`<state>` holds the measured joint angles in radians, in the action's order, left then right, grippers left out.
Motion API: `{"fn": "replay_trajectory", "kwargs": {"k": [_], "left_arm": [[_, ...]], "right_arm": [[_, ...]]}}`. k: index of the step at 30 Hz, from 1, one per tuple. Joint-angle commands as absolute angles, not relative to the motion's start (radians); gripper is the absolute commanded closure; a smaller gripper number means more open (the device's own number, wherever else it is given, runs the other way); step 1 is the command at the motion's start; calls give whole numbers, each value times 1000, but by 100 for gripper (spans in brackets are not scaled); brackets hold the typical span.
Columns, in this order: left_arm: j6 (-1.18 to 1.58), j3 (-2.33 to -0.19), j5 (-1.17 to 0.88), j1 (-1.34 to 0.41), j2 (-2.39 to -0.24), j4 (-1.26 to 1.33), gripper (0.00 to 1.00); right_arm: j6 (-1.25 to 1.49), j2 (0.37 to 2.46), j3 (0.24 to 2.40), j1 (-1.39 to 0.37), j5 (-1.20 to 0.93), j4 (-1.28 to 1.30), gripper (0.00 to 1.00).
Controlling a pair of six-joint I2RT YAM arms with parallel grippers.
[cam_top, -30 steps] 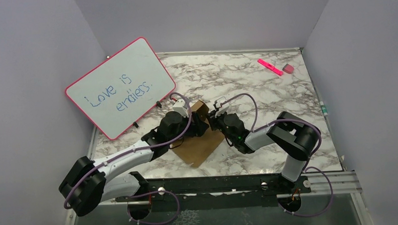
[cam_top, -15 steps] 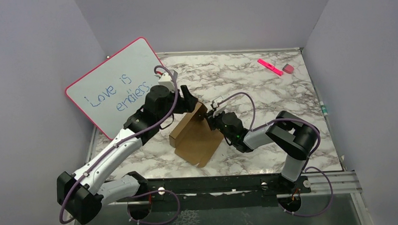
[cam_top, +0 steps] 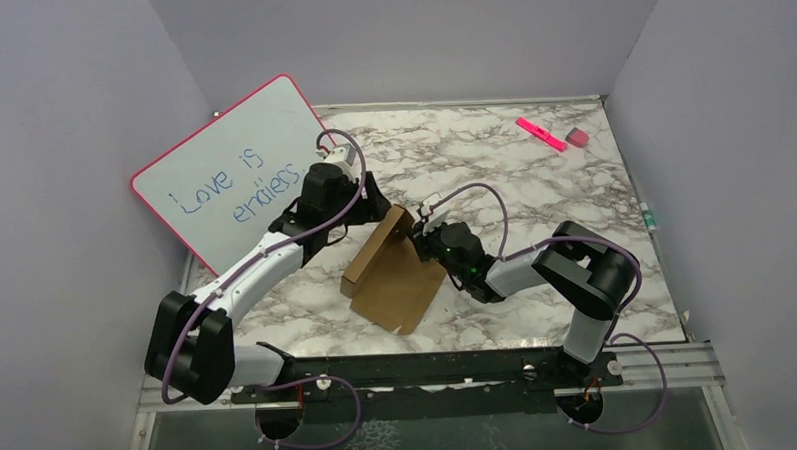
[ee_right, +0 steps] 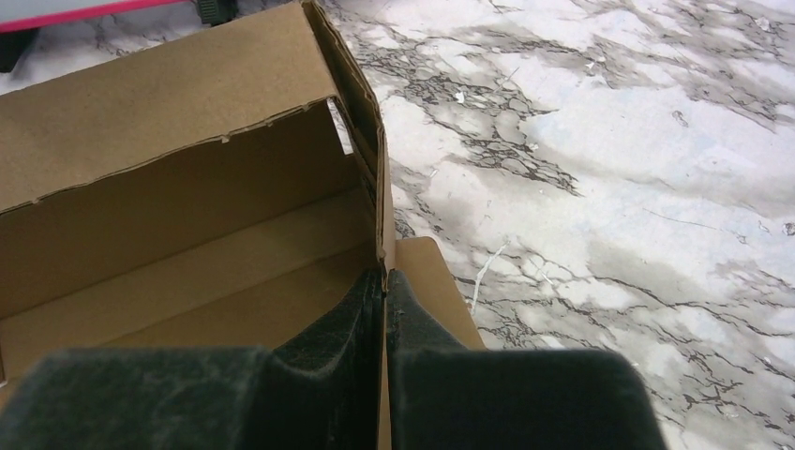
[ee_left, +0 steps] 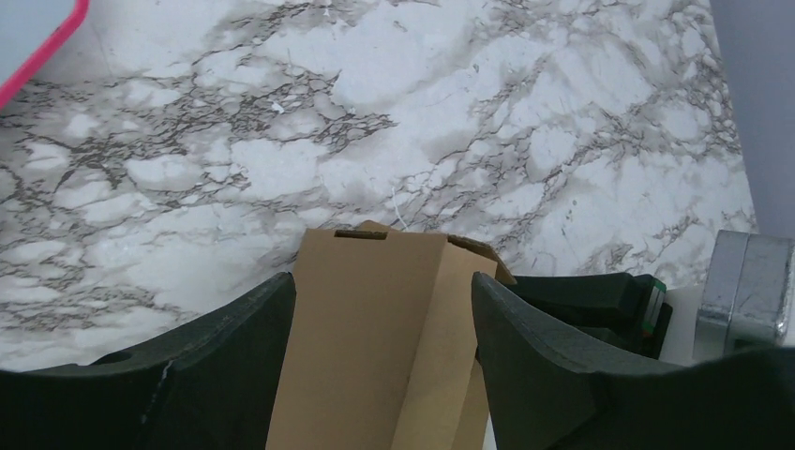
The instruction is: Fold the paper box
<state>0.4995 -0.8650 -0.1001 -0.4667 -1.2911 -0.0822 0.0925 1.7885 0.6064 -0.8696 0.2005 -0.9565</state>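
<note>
The paper box [cam_top: 394, 275] is brown cardboard, partly folded, lying mid-table with one long panel raised at its left side. My right gripper [cam_top: 427, 246] is shut on the box's thin upright side wall [ee_right: 382, 202]; in the right wrist view its fingertips [ee_right: 370, 300] pinch that wall, with the box's open inside to the left. My left gripper [cam_top: 371, 202] hovers open just left of and above the raised panel. In the left wrist view the box [ee_left: 375, 319] shows through the gap of the left gripper [ee_left: 382, 281], and I cannot tell whether the pads touch it.
A pink-framed whiteboard [cam_top: 243, 175] leans at the back left, close behind the left arm. A pink marker [cam_top: 541, 134] and a small eraser [cam_top: 577, 137] lie at the back right. Grey walls enclose the marble table [cam_top: 533, 190] on three sides.
The left gripper lifted off the box and drew back toward the whiteboard. The box's left panel now stands raised. The right gripper kept its pinch.
</note>
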Motion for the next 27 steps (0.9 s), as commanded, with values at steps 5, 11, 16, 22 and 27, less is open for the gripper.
{"fn": "replay_trajectory", "kwargs": {"k": [5,11,16,22,27], "left_arm": [[529,-846,-205,-458,-1374,108,30],[529,-831,-211,-453,-1414,143,36],[535,-799,-218,-444,-1437,183,41],[529,-769,-215,-427,-1441,218,47],[506,-773,-230,-423,-1411,218,44]], "right_arm": [[70,1812,634,-876,161,-864,90],[69,1807,639,-875,153,-860,90],[68,1803,645,-876,149,-857,89],[62,1791,628,-876,118,-883,87],[-38,1716,580,-855,87,-908,78]]}}
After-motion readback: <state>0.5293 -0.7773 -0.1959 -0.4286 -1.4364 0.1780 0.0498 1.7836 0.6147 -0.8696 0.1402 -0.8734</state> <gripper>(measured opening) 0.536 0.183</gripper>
